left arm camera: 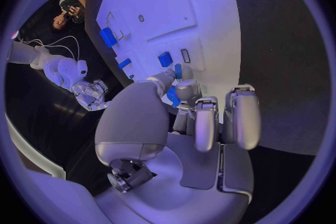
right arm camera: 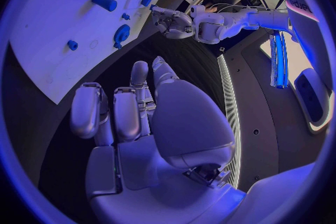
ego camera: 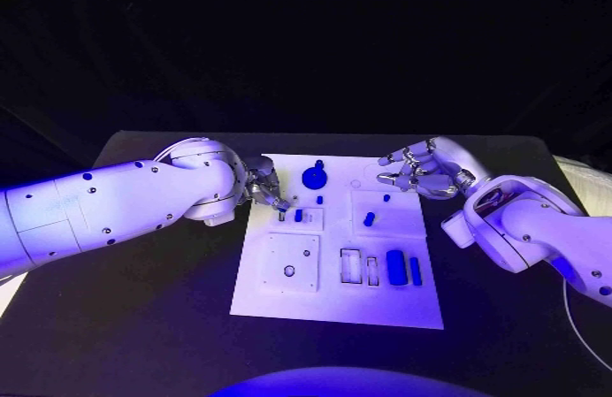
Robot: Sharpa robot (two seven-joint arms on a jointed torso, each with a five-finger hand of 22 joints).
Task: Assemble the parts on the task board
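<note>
Head view: your task board lies mid-table, its near half holding a white panel and slots, dark table open on all sides. Your left hand sits at the board's far-left edge, fingertips down by a small blue part — you hold a blue piece there, pinched at the tips. Your right hand hovers over the far-right corner, fingers curled in loosely, nothing in it that I can see. A round blue part stands at the far edge between your hands; two long blue parts lie side by side just right of the empty near-right slots, well apart from both hands. A short blue peg stands mid-board.

Left wrist view: your fingers close on a blue piece right at the board edge; a square blue part stands just beyond, crowding the tips. The other hand is off past the board.

Right wrist view: your fingers are bent, apart, holding nothing — over dark table beside the board's edge. A blue cylinder and the round part lie ahead. The left hand sits at the far edge.
</note>
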